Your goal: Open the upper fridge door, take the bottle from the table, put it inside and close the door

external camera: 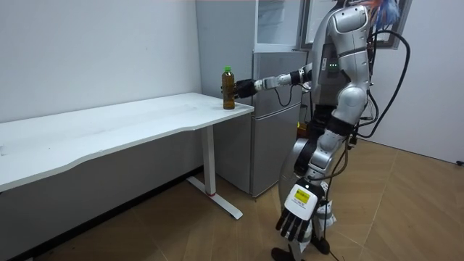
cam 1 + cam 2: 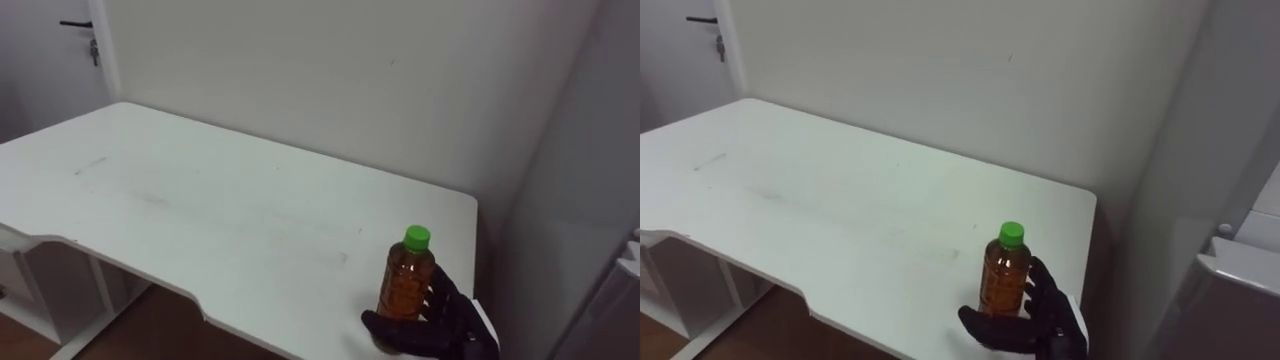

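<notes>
White table (image 2: 200, 210) against a plain wall, fridge (image 1: 275, 130) beside it. At the table's corner my right hand (image 2: 452, 318) is open round the bottle (image 2: 405, 285); left hand (image 1: 293, 217) hangs slack-fingered.

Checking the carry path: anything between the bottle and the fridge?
Nothing in the way. In the room view, only the table corner and a gap separate the bottle, not yet gripped by the right hand, from the fridge.
</notes>
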{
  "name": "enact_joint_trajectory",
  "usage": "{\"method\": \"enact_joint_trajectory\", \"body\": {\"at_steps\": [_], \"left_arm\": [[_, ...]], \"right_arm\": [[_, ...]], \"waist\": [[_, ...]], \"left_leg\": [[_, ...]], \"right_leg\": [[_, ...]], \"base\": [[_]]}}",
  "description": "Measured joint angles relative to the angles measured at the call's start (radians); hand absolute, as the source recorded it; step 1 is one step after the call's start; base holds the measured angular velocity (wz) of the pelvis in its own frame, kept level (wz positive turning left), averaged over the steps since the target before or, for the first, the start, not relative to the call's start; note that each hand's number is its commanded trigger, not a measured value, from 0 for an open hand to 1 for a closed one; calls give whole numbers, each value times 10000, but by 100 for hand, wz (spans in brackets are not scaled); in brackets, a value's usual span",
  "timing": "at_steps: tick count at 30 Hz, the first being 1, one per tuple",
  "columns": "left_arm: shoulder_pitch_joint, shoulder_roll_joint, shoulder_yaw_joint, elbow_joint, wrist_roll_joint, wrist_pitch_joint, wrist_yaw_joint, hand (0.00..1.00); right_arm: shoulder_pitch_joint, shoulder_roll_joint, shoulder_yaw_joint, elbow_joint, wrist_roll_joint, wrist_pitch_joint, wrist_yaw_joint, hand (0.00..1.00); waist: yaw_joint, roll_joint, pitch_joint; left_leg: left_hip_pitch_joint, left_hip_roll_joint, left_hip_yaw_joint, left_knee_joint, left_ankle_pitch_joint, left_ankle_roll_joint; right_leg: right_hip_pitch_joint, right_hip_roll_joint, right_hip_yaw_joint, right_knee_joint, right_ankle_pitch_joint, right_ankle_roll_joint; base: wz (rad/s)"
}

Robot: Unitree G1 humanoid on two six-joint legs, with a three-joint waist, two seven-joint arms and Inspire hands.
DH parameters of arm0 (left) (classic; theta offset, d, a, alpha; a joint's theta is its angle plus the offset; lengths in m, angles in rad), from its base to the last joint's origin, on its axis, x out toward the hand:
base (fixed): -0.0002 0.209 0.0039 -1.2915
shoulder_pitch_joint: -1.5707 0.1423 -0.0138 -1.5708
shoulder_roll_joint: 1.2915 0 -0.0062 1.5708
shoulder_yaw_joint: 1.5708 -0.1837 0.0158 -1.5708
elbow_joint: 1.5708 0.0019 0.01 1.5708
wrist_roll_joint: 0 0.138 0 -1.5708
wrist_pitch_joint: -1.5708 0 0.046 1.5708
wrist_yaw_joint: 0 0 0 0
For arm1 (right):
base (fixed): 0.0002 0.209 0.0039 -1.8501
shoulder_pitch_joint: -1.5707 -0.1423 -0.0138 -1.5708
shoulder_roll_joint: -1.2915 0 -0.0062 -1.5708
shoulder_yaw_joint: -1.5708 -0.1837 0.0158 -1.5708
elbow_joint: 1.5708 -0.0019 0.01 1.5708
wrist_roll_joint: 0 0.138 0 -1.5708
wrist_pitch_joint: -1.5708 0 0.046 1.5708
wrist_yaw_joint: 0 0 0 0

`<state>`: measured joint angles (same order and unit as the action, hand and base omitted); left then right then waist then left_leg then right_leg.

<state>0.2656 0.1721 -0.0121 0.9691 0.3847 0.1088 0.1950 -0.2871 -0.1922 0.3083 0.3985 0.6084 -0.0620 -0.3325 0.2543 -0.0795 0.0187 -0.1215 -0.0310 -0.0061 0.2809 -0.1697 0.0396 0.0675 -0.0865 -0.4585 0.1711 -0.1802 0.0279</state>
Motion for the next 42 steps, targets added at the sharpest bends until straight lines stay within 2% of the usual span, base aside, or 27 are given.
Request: {"method": "enact_joint_trajectory", "body": {"at_steps": [4,6,9,14,19,23,34,42], "left_arm": [[-22,-1,2,1,-1,2,116,0],[30,-9,6,5,0,3,118,0],[55,-20,101,3,14,6,117,0],[101,-18,95,-11,13,0,93,0],[118,-14,97,-13,8,-7,88,0],[115,-9,97,-11,3,-8,50,0],[113,50,78,11,-12,111,-93,0],[104,51,78,-3,-13,135,-94,0]], "right_arm": [[-217,-1,-158,5,242,-4,-407,0],[-303,-2,-164,5,300,-11,-589,0],[-387,-10,-181,43,293,-12,-780,0],[-861,-14,-193,720,296,-19,-957,0],[-868,-19,-244,737,301,-19,-1062,0],[-877,-68,-265,734,277,-19,-1164,0],[-1290,-145,-148,832,168,-16,-1173,0],[-1363,-213,-149,920,58,-16,-1009,0]], "waist": [[27,186,-22],[35,247,-68],[37,326,-68],[45,278,-80],[108,150,-63],[219,77,-84],[592,-35,-33],[567,-98,-49]], "left_leg": [[-80,4,-112,29,6,-2],[-76,1,-115,21,6,-2],[-64,1,-115,-8,26,-9],[-58,0,-113,-68,67,-12],[-73,-7,-136,-64,68,-11],[-124,-29,-218,-51,72,-7],[-156,-50,-274,-42,97,0],[-249,-129,-272,-54,178,77]], "right_leg": [[-18,1,-128,5,1,0],[-6,-2,-135,9,1,0],[-11,-4,-144,19,2,-1],[-27,-10,-155,23,5,-6],[-26,-18,-215,23,6,-8],[-18,-45,-404,11,5,-7],[-19,-86,-627,58,5,-5],[-146,-177,-625,162,1,8]], "base": [[10],[0],[0],[0],[0],[6],[3],[0]]}}
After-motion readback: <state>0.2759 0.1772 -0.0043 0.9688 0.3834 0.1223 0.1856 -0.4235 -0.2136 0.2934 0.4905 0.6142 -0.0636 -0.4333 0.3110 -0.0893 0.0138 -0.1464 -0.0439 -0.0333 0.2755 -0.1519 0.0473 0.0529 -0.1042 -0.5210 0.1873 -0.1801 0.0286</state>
